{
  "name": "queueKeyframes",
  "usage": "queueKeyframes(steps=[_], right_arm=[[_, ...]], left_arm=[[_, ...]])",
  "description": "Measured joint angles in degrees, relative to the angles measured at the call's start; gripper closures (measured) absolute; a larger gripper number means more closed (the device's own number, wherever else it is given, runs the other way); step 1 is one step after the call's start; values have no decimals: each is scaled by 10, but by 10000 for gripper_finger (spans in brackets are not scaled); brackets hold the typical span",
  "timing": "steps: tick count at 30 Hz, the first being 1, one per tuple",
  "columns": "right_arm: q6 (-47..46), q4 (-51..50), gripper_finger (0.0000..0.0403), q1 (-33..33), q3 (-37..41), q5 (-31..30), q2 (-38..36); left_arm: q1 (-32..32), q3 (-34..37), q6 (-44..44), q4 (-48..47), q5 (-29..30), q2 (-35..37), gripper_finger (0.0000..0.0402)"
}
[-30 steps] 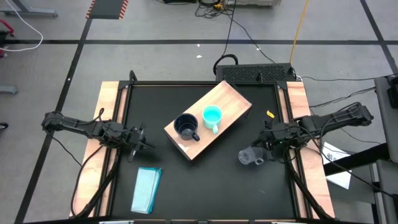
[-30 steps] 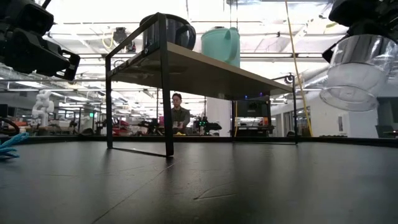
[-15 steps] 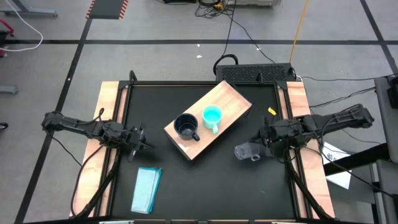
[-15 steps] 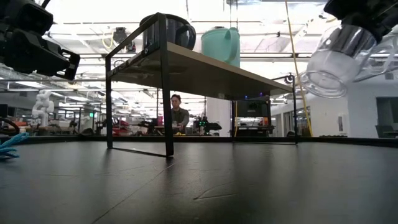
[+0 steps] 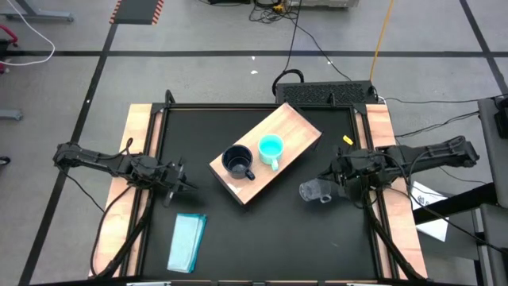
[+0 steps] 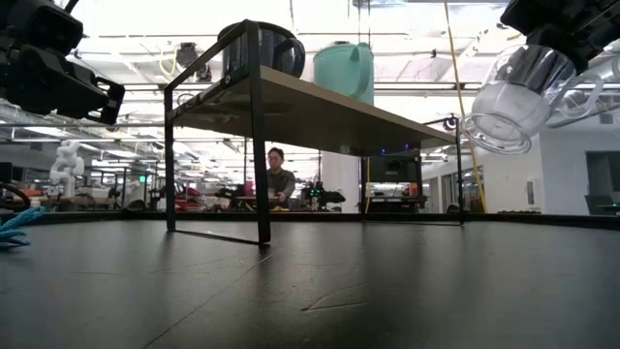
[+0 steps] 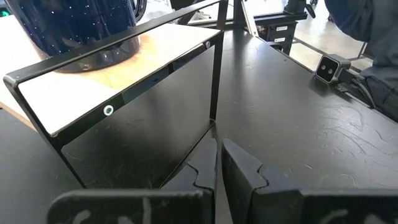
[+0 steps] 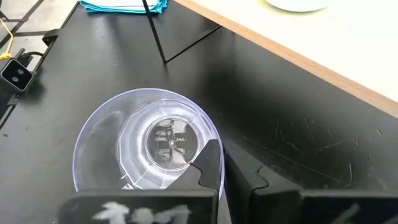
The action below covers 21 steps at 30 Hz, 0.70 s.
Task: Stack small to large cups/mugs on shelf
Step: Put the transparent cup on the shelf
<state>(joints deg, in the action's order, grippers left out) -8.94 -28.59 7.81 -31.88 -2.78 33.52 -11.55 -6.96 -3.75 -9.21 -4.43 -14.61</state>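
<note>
The shelf (image 5: 295,131), a pale wooden board on thin black legs, stands slantwise mid-table. On its top stand the navy mug (image 5: 236,162) and the turquoise mug (image 5: 271,148), each on its base. My right gripper (image 5: 337,185) is right of the shelf, shut on the clear cup (image 5: 315,191). The cup hangs high above the table in the low view (image 6: 511,97). My left gripper (image 5: 182,184) waits left of the shelf, shut and holding nothing, pointing at the shelf's near leg (image 7: 214,81). My right gripper pinches the clear cup's wall at the rim (image 8: 214,144), one finger (image 8: 210,165) inside and the other outside. The fingers come from the table's right, slanting down. The cup is lifted clear and tilted, its base (image 6: 489,131) pointing down toward the shelf, its handle (image 6: 584,95) beside the gripper.
A folded pale-teal cloth (image 5: 187,242) lies near the front left of the black tabletop. A small yellow piece (image 5: 345,144) lies right of the shelf. The low camera (image 7: 328,67) sits at the table's edge. A person (image 6: 279,179) sits in the room beyond.
My right gripper has swung slightly toward the shelf and tipped. The clear cup has risen a little with it and tilted further, so its base now points more toward the shelf.
</note>
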Motion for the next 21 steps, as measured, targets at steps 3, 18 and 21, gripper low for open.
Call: queueKeyframes(steps=[3,18,21], right_arm=[[3,1,403,0,0,0,0],[17,21,403,-79,-1,-1,0],[17,20,403,-86,-1,-1,0]], left_arm=[[0,0,0,0,0,0,376],[0,0,5,0,0,0,376],[0,0,5,0,0,0,376]])
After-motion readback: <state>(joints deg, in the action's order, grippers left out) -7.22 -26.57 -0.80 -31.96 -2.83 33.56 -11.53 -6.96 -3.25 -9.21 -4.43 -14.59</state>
